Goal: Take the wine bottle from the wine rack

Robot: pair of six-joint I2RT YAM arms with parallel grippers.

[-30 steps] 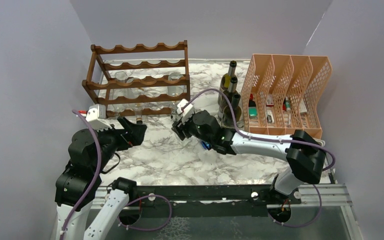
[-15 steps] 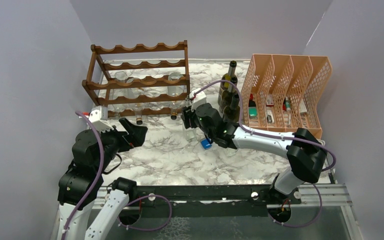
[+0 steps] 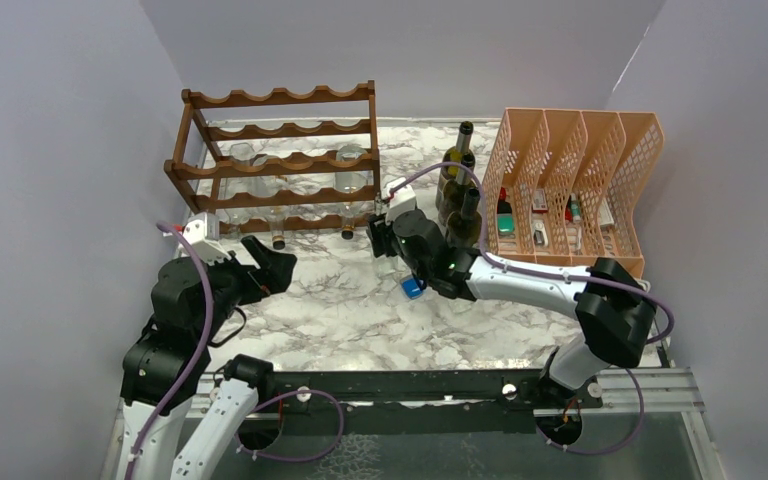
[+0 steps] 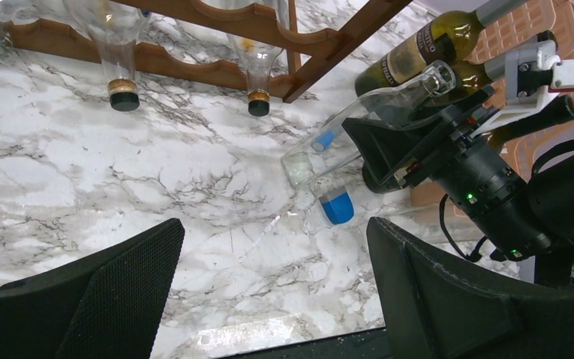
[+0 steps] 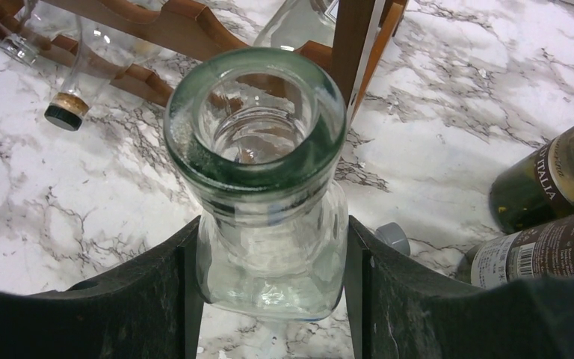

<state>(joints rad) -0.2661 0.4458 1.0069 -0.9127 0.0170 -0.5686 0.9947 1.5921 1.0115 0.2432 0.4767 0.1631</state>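
The dark reddish-brown wine rack (image 3: 275,160) stands at the back left and holds several clear bottles; two corked necks (image 4: 123,93) (image 4: 258,105) hang over its lowest rail. My right gripper (image 3: 392,232) is shut on a clear glass wine bottle (image 4: 359,127), off the rack, just right of the rack's front right post (image 5: 351,45). The bottle is upright, open mouth (image 5: 254,120) up, base on the marble. In the right wrist view both fingers (image 5: 157,292) press its sides. My left gripper (image 3: 265,262) is open and empty over the marble left of it.
Three dark green wine bottles (image 3: 457,170) stand just right of my right gripper, against a peach lattice file organizer (image 3: 570,180). A blue cap (image 3: 412,289) lies on the marble under the right arm. A grey cap (image 5: 393,238) lies near the green bottles.
My right gripper has carried the clear bottle back and to the right, toward the green bottles, and tipped it more upright. The left arm has shifted only slightly.
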